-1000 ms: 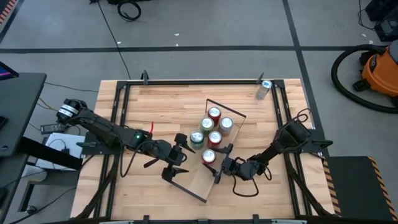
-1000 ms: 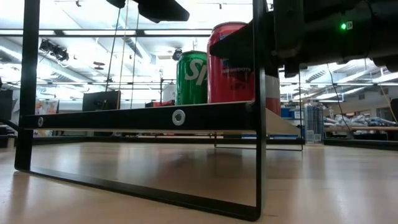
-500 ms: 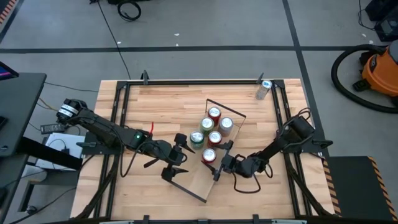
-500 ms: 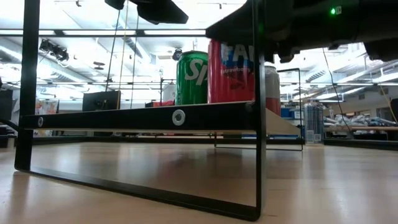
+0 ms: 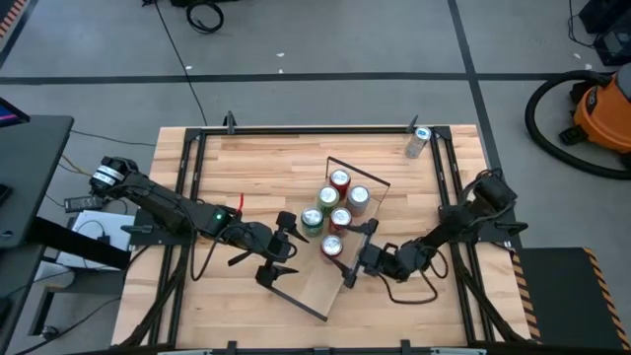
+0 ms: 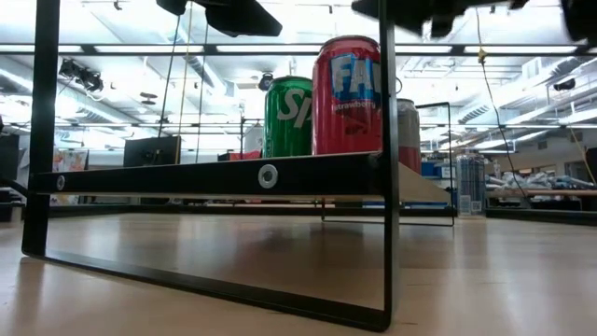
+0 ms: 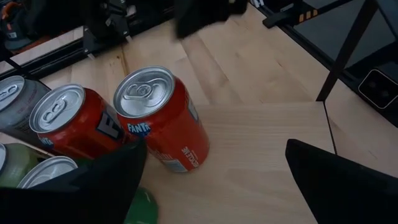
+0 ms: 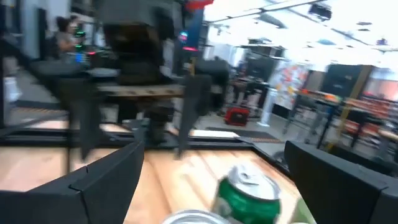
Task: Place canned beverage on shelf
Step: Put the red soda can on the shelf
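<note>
The shelf [image 5: 314, 281], a light-wood board in a black wire frame, lies slantwise in the middle of the table. Several cans stand upright on it. The nearest is a red Fanta can [image 5: 331, 247], which also shows in the low view [image 6: 347, 93] and the left wrist view [image 7: 163, 118]. A green can [image 5: 312, 219] stands beside it. My right gripper [image 5: 357, 253] is open, just to the right of the red can and above it, touching nothing. My left gripper [image 5: 292, 247] is open over the shelf's left side, facing the red can.
A silver can [image 5: 417, 141] stands on the table at the far right corner. Black frame rails [image 5: 192, 177] run along the table's left, far and right sides. Bare wood lies left of the shelf and along the far side.
My right gripper has risen above the red can's top. The red can stays upright on the shelf's near end.
</note>
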{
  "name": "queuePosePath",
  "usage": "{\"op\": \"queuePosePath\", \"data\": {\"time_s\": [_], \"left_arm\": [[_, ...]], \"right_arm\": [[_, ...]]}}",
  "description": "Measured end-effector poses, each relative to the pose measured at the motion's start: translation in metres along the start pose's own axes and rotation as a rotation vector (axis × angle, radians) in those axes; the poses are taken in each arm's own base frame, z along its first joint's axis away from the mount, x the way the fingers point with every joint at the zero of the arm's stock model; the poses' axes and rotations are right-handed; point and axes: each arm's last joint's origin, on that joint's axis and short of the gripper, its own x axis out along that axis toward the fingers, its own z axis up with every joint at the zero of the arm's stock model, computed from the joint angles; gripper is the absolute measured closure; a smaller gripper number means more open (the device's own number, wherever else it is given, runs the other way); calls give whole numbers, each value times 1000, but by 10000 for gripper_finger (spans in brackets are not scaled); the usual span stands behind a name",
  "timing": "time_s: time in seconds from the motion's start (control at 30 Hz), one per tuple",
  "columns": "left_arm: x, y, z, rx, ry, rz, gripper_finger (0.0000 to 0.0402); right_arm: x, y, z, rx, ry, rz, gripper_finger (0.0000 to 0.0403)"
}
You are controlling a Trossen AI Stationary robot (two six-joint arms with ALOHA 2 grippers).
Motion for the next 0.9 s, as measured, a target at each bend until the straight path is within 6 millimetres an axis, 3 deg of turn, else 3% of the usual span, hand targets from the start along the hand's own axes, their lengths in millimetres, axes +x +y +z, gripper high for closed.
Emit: {"op": "queuePosePath", "data": {"time_s": [0.2,0.47,0.7,0.9], "left_arm": [[0,1,0,-1,1,2,6],[0,1,0,3,1,26,6],[0,3,4,16,-34,44,6],[0,4,4,18,-30,81,6]], "right_arm": [[-27,17,7,-70,49,116,6],[-50,34,-7,71,172,266,7],[-40,29,-34,212,401,379,7],[-27,22,-41,260,471,444,7]]}}
